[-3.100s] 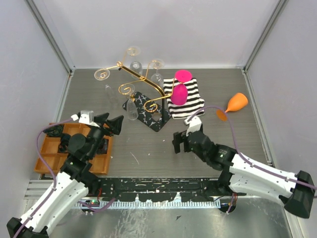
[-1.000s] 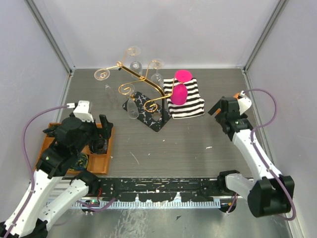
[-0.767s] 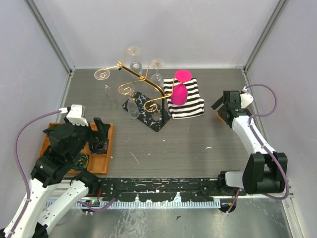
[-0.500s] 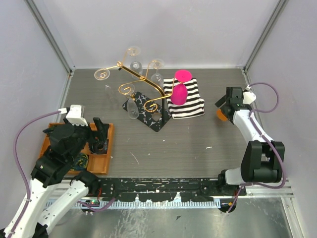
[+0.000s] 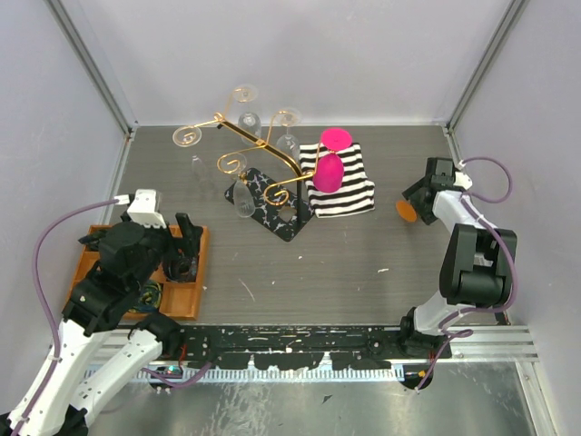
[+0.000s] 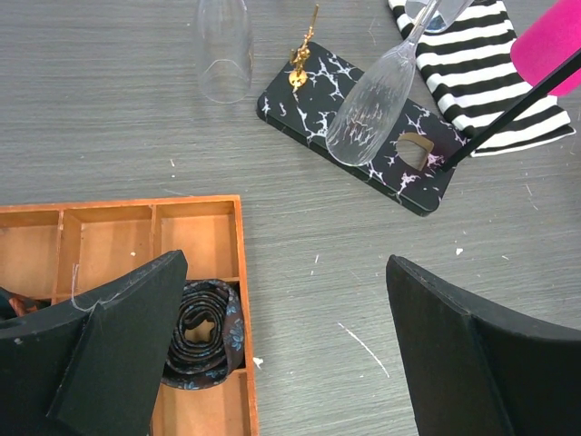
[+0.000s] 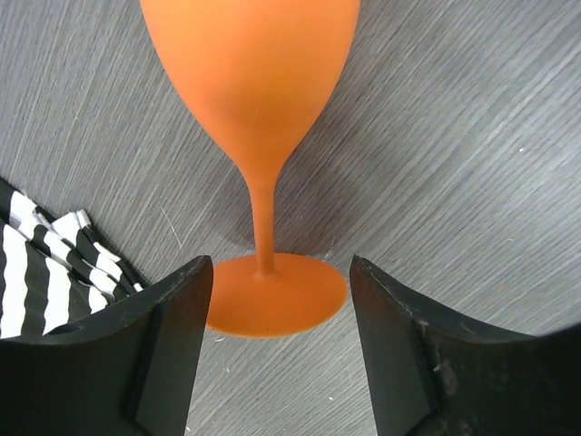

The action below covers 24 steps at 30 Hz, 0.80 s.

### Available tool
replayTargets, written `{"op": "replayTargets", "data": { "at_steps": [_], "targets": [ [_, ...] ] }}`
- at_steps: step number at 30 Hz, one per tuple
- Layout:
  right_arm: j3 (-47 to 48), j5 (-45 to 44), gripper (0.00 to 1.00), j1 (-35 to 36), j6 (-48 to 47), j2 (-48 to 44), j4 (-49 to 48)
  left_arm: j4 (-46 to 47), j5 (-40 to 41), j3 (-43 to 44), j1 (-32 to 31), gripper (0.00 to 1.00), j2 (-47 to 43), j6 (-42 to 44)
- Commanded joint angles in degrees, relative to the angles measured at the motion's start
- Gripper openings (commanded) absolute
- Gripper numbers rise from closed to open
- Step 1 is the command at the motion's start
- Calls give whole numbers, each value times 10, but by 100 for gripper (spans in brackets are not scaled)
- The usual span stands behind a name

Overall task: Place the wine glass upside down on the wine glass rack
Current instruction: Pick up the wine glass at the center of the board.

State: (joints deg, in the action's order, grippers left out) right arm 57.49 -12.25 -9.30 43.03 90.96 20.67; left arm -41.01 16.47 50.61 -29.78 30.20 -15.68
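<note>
The orange wine glass [image 7: 254,73] lies on its side on the grey table at the far right, bowl away from me; only its foot [image 5: 406,209] shows in the top view. My right gripper [image 7: 280,272] [image 5: 419,195] is low over it and open, one finger on each side of the round foot, the left finger at its rim. The wine glass rack [image 5: 254,150], gold scrolled wire on a black marbled base [image 6: 363,145], stands at the back centre with clear glasses [image 5: 241,200] hanging upside down. My left gripper [image 6: 286,272] [image 5: 186,241] hangs wide open and empty.
A striped cloth [image 5: 354,186] [image 7: 36,263] lies right of the rack with a pink glass [image 5: 329,171] hanging above it. An orange wooden tray [image 5: 91,291] [image 6: 136,236] holding a rolled tie [image 6: 201,331] sits at the near left. A clear glass [image 6: 224,50] hangs from the left arm of the rack.
My right arm swung out to the far right and came down over the orange glass, its jaws narrowing around the foot. The left arm drew back over the tray.
</note>
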Motion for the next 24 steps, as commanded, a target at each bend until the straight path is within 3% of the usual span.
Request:
{"op": "replayTargets", "data": {
  "at_steps": [1,11,16,22,24],
  "targets": [
    [18,33,66,-5,0,8,-35,5,9,-7,-1,98,-5,-2],
    [9,46,47,-17,-1,36,-48,6,13,-8,0,98,-1,-2],
    [-2,61,31,-22,-2,35,-60,6,13,-9,0,98,-4,-3],
    [-13,73,1,-25,-6,22,-69,9,15,-13,0,98,-16,-8],
    [-17,68,1,-25,-4,7,-69,9,25,-15,0,98,-23,-12]
  ]
}}
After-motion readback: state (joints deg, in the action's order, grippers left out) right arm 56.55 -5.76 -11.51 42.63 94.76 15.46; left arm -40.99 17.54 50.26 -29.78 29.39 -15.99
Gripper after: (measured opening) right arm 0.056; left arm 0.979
